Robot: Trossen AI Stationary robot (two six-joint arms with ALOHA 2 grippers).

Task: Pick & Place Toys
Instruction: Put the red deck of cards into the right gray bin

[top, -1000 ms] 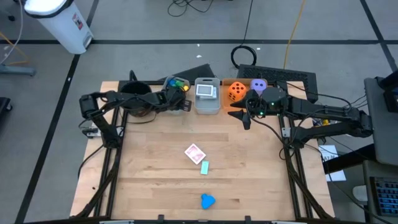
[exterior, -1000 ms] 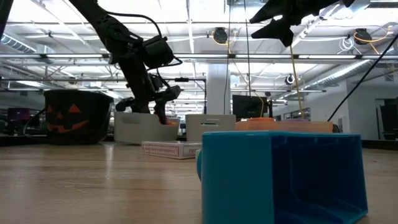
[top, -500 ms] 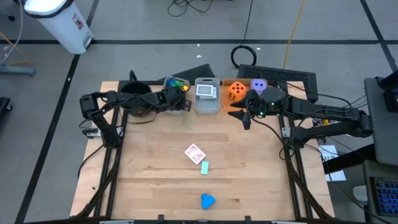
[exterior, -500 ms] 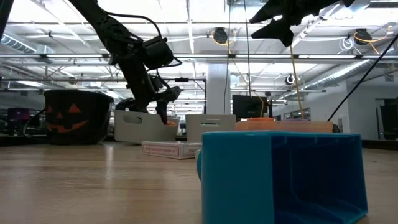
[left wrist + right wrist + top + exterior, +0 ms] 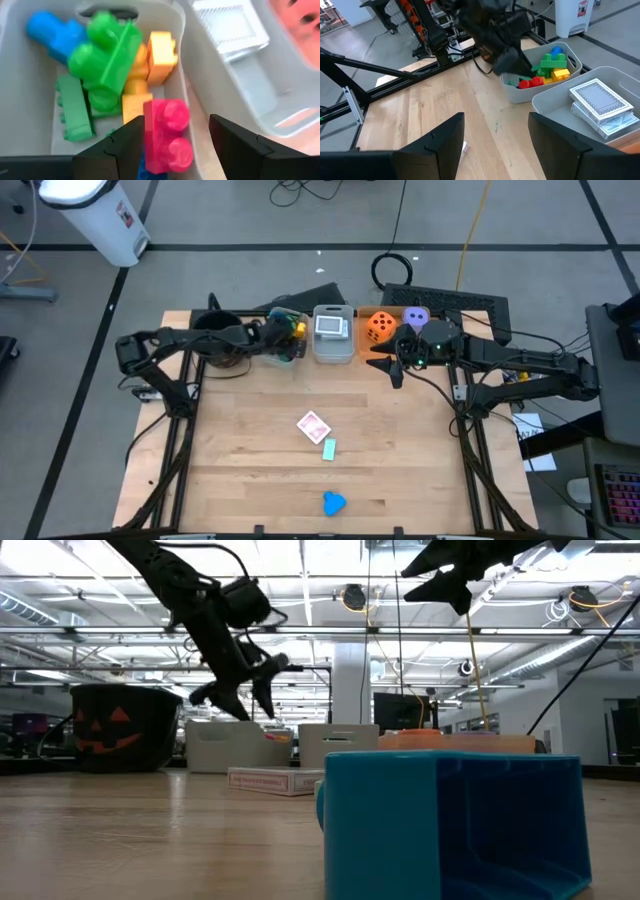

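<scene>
My left gripper hangs open just above the clear bin of blocks at the table's far side. In the left wrist view its fingers frame a red block, which lies in the bin on green, yellow and blue blocks. My right gripper waits open, high over the table, in front of the orange tray with the orange die and the purple die. A pack of playing cards, a small green block and a blue block lie on the table.
A second clear bin with card boxes stands between the block bin and the orange tray. A black pumpkin-face pot sits left of the block bin, under my left arm. Bare wood lies around the three loose toys.
My left gripper has risen out of the block bin and drawn back a little toward the table's left, its fingers now wider apart. The red block stays behind in the bin. My right arm has kept still.
</scene>
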